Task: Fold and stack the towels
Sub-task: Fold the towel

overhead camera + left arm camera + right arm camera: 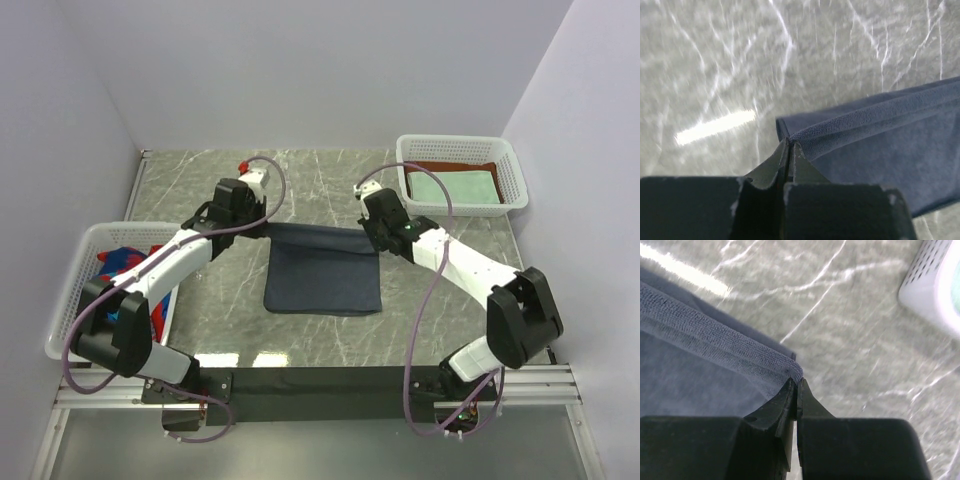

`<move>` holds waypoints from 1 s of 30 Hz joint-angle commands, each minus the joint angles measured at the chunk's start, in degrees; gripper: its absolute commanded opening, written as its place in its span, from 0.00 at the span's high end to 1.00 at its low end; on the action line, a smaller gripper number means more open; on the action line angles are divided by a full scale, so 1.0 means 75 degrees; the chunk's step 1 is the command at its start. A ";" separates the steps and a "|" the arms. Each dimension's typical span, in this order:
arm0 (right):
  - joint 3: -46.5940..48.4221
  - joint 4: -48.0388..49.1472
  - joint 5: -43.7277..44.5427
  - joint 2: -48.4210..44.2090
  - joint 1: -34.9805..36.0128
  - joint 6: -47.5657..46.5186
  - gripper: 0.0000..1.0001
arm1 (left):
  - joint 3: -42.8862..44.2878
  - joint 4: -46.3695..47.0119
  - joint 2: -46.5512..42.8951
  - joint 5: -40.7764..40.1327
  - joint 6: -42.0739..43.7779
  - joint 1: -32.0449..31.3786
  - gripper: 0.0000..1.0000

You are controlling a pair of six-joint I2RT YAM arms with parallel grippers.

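Slate-blue towel (323, 270) is rendered as soft matt cloth with fine pile and a ribbed hem. Table (330, 180) is finished in grey marble pattern, smooth and glossy. Right basket (508, 180) is made of white mesh plastic. Fingers (769, 169) of the left gripper (790, 146) are matt black, with chipped edges.

Robot lab test cell
Plain white panels (300, 70) box in a marble-look table (330, 185); two robot arms (460, 265) sit on an aluminium rail (545, 385) at the frame's bottom edge.
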 commanded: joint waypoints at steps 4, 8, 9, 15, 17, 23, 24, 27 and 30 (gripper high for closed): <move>-0.0731 -0.0184 0.0000 -0.0926 0.0272 0.0697 1.00 | -0.0432 -0.0860 -0.0198 -0.0470 -0.1449 -0.0336 0.99; -0.1094 -0.0581 -0.0175 -0.1220 0.0424 0.0977 1.00 | -0.0595 -0.1389 -0.0279 -0.0482 -0.2116 -0.0523 0.99; -0.1107 -0.0699 -0.0199 -0.1267 0.0448 0.1072 1.00 | -0.0677 -0.1424 -0.0373 -0.0482 -0.2188 -0.0547 0.99; -0.1107 -0.1262 -0.0690 -0.1408 0.0483 0.1436 1.00 | -0.1287 -0.1647 -0.1018 -0.0471 -0.2680 -0.0582 0.99; -0.1107 -0.1321 -0.0983 -0.1420 0.0507 0.1447 1.00 | -0.1544 -0.1601 -0.1158 -0.0482 -0.2739 -0.0582 0.99; -0.0932 -0.1731 -0.1465 -0.1057 0.0717 0.1494 1.00 | -0.1639 -0.1682 -0.0866 -0.0470 -0.2880 -0.0606 0.99; -0.0896 -0.1871 -0.1488 -0.0999 0.0822 0.1506 1.00 | -0.1628 -0.1705 -0.0831 -0.0482 -0.2880 -0.0617 0.99; -0.0732 -0.2187 -0.1348 -0.0753 0.0870 0.1611 1.00 | -0.1639 -0.1811 -0.0831 -0.0482 -0.2892 -0.0653 0.99; -0.0580 -0.2620 -0.1068 -0.0402 0.0893 0.1892 1.00 | -0.1651 -0.1928 -0.0854 -0.0691 -0.2927 -0.0653 0.99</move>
